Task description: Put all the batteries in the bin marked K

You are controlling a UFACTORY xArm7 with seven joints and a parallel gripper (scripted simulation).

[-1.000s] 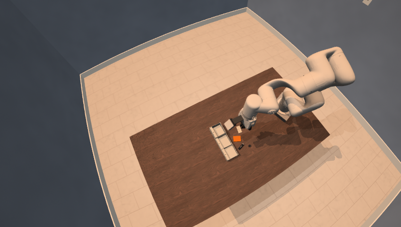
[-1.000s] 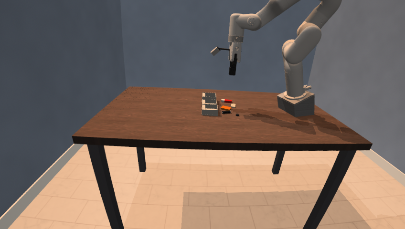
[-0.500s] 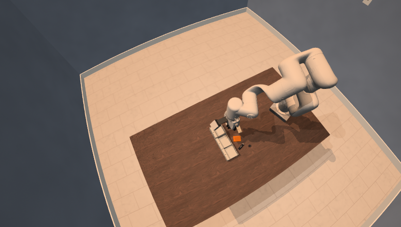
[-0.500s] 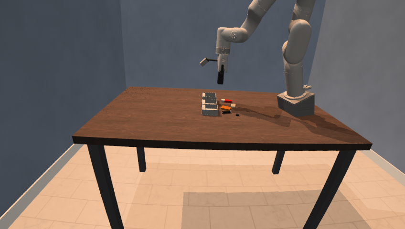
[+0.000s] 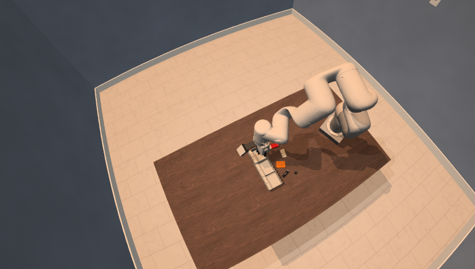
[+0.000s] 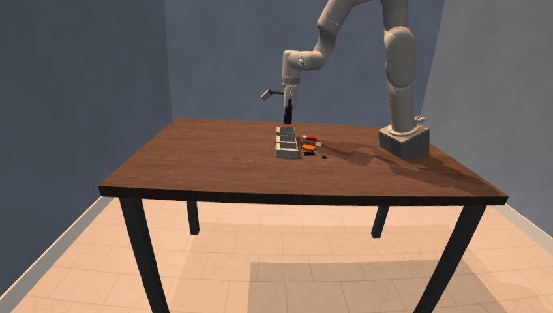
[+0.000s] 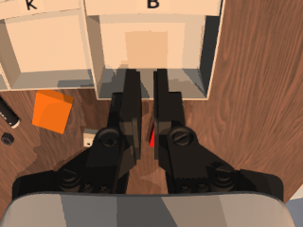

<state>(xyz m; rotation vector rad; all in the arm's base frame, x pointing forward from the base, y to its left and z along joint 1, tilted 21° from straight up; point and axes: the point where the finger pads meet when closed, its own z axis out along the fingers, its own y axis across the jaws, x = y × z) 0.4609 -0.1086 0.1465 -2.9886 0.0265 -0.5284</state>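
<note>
Three grey bins stand in a row on the table. In the wrist view the bin marked K (image 7: 44,44) sits left of the bin marked B (image 7: 153,41), and both look empty. My gripper (image 7: 147,89) is partly open, holds nothing and hovers above the near edge of bin B (image 6: 285,131); it also shows in the top and exterior views (image 5: 263,153) (image 6: 287,117). A black cylindrical battery (image 5: 285,173) (image 7: 6,113) and a small black button cell (image 5: 295,172) (image 7: 7,138) lie on the table beside the bins.
An orange block (image 5: 280,164) (image 7: 52,112), a domino tile (image 5: 283,153) and a red-and-white block (image 5: 274,145) lie right of the bins. The third bin (image 5: 273,181) ends the row. The arm's base (image 5: 333,131) stands at the back right.
</note>
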